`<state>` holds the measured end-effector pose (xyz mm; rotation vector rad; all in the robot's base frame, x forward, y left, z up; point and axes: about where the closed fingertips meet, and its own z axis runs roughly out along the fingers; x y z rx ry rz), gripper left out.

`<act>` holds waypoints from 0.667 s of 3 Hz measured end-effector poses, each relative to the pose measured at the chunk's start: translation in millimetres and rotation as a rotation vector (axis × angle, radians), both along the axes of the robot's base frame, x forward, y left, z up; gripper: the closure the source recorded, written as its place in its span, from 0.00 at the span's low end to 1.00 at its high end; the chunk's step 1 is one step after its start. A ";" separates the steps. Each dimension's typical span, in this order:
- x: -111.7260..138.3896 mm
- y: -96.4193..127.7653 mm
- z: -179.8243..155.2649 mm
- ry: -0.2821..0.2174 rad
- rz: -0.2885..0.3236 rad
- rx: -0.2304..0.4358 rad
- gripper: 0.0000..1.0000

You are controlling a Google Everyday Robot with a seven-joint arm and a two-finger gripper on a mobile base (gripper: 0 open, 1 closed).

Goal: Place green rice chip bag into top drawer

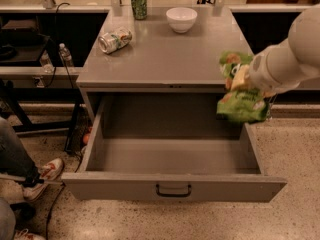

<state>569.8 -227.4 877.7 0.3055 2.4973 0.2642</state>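
From my station I see the claw (239, 79) at the right front corner of the worktop (160, 59), at the end of the white arm that reaches in from the right. It is clamped on the green rice chip bag (242, 101), which hangs crumpled in the air above the right rear corner of the top drawer (175, 186). The drawer is pulled fully out, and the bag touches neither its floor nor its walls. On the worktop a white bowl (181, 19) sits near the back, an upright green can (139, 3) stands at the back edge, and a tipped can (115, 39) lies towards the left. A person's shoe (46, 176) shows at the lower left.
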 end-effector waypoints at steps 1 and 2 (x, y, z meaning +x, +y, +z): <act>-57.4 32.3 -43.5 0.212 0.163 0.059 1.00; -79.5 52.0 -45.6 0.276 0.260 0.101 1.00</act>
